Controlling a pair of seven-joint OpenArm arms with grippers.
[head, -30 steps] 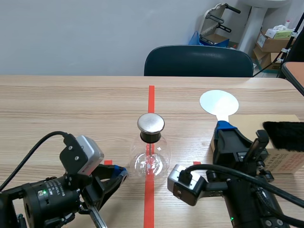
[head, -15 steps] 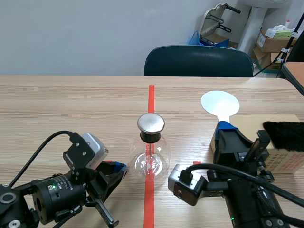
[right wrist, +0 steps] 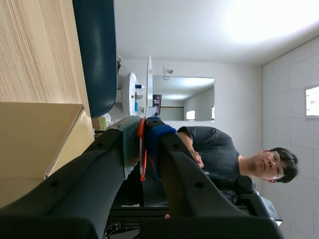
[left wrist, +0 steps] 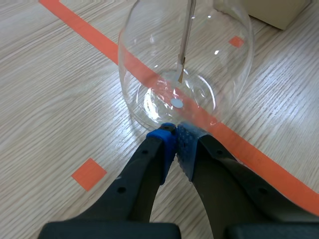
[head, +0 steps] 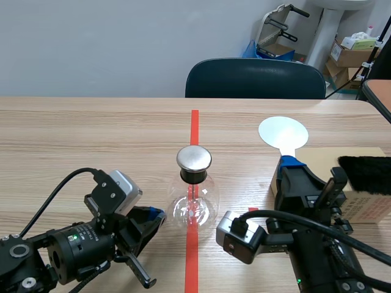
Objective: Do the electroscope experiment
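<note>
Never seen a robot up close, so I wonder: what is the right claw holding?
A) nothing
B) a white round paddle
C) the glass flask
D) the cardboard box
B: the right claw pinches the white round paddle by its stem, with the disc beyond its tips.

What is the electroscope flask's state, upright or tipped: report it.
Upright. The electroscope flask stands on its round base on the table, with its metal cap straight above the bulb and its rod hanging down inside.
</note>
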